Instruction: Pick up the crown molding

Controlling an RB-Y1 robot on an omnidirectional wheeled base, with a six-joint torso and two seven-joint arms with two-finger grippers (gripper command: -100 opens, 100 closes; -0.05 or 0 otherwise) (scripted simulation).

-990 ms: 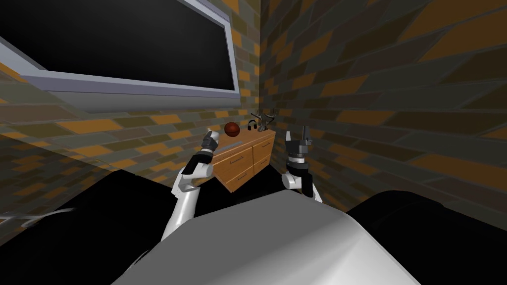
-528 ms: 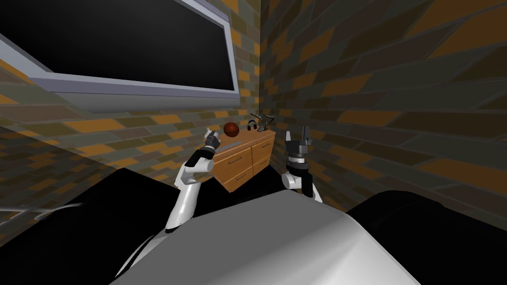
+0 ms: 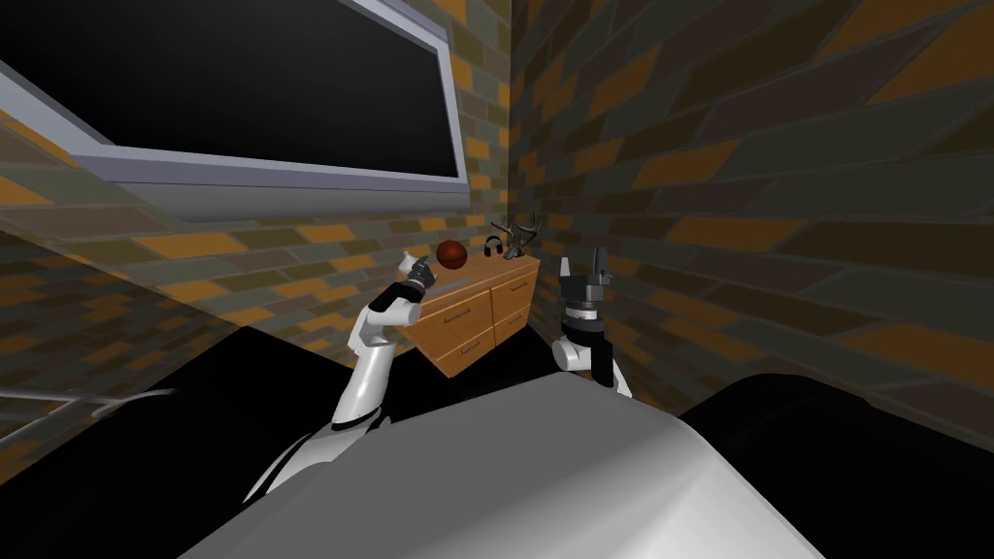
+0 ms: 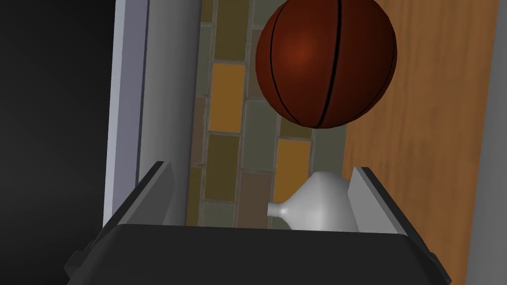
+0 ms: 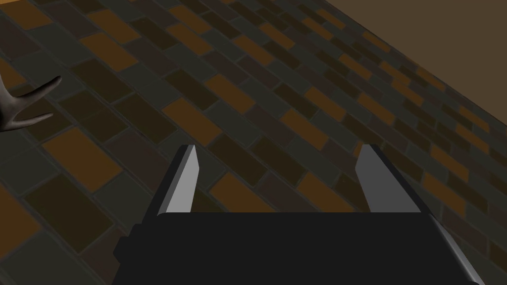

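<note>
My left gripper [image 4: 262,168] is at the wall end of the wooden dresser [image 3: 476,315], just beside the basketball [image 4: 324,59] that sits on its top against the brick wall [image 4: 257,148]. The jaws stand wide apart and grip nothing.

Between them, close to the gripper body, is a pale grey bulb-shaped piece, not the crown molding. Its broad side is against the finger over the wooden top. Its narrow neck points across the gap toward the other finger, which is on the window frame [image 4: 131,99] side. In the head view a thin grey sliver [image 3: 448,280] lies on the dresser top just beside the gripper and runs lengthwise with the dresser. That is the crown molding.

Further along the top, near the room corner, are a pair of headphones [image 3: 495,246] and a dark set of antlers [image 3: 522,233].

My right gripper [image 3: 580,260] is raised beside the dresser's corner end, facing the side wall. Its fingers are spread and hold nothing.
</note>
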